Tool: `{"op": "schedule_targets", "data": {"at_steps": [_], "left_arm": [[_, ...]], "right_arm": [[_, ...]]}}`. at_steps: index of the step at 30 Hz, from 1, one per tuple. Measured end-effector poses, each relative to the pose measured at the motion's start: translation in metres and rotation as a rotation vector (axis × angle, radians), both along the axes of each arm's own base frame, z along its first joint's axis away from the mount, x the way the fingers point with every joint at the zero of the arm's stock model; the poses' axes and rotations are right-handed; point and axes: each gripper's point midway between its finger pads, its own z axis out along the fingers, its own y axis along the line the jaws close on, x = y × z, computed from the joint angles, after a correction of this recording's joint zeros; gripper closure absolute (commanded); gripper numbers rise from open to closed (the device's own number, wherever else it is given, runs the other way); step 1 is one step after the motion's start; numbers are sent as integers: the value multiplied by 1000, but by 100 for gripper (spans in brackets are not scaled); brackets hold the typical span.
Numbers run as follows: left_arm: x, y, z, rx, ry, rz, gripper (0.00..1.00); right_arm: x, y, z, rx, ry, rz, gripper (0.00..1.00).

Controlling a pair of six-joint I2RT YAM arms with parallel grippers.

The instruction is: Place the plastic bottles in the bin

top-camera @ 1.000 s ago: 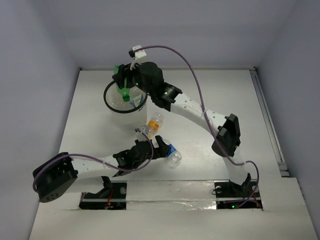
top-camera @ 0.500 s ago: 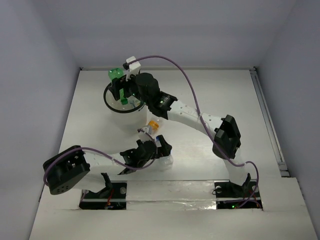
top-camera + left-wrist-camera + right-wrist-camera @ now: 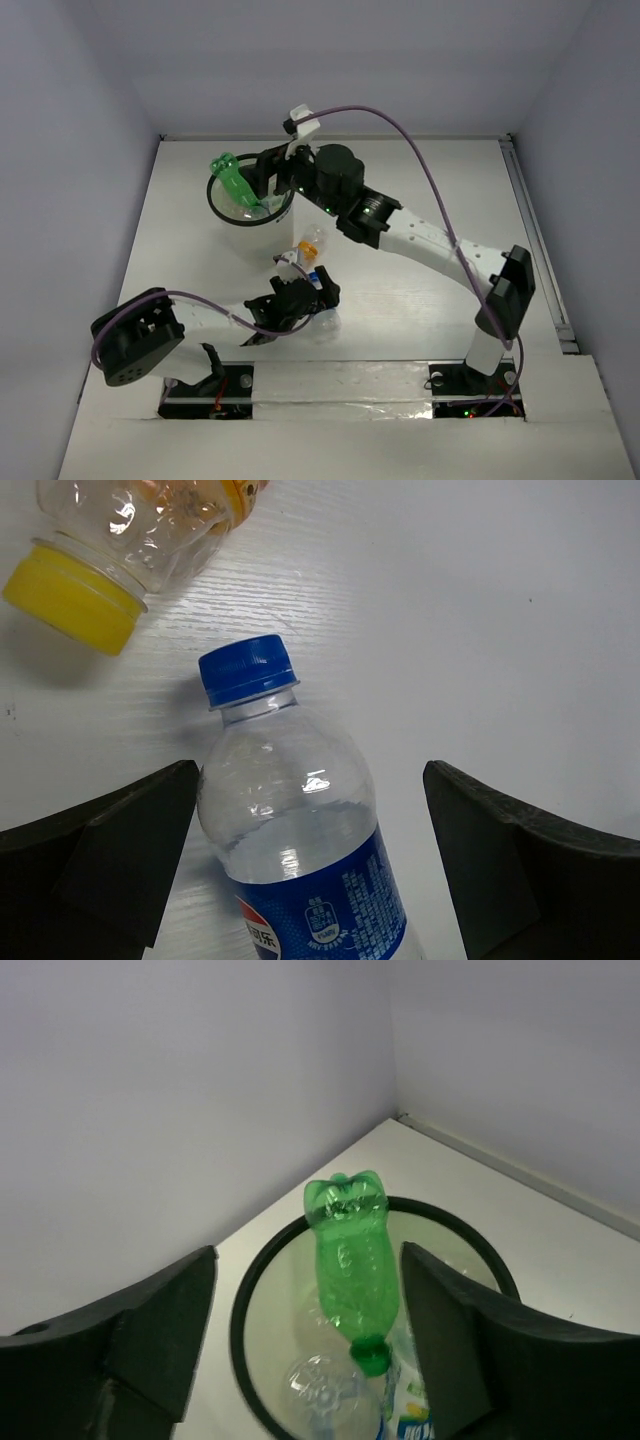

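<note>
Green bottle sits cap-down inside the bin, my right gripper released at the bin's rim, while my open left gripper straddles the blue-capped Pepsi bottle, which, like the yellow-capped bottle, waits on the worktop near the bin.

I'm seeing the green bottle standing cap-down inside the bin, its base leaning up over the far side of the thin black rim, with clear bottles lying at the bottom beneath it. Out on the table, a clear blue-capped bottle with a blue label lies on its side. Just past its cap lies the yellow-capped bottle, clear and also on its side.
</note>
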Motion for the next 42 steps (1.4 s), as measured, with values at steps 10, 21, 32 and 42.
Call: {"op": "schedule_targets", "data": {"at_steps": [10, 21, 32, 42], "left_arm": [[11, 10, -3, 89, -22, 61, 12], [19, 4, -9, 161, -19, 66, 53], [32, -8, 126, -3, -223, 28, 60], [70, 55, 351, -102, -626, 306, 60]], "right_arm": [[-48, -64, -10, 48, 31, 7, 37], [-91, -132, -73, 61, 152, -31, 30], [-109, -237, -68, 226, 138, -279, 38], [-103, -257, -94, 223, 158, -385, 38]]}}
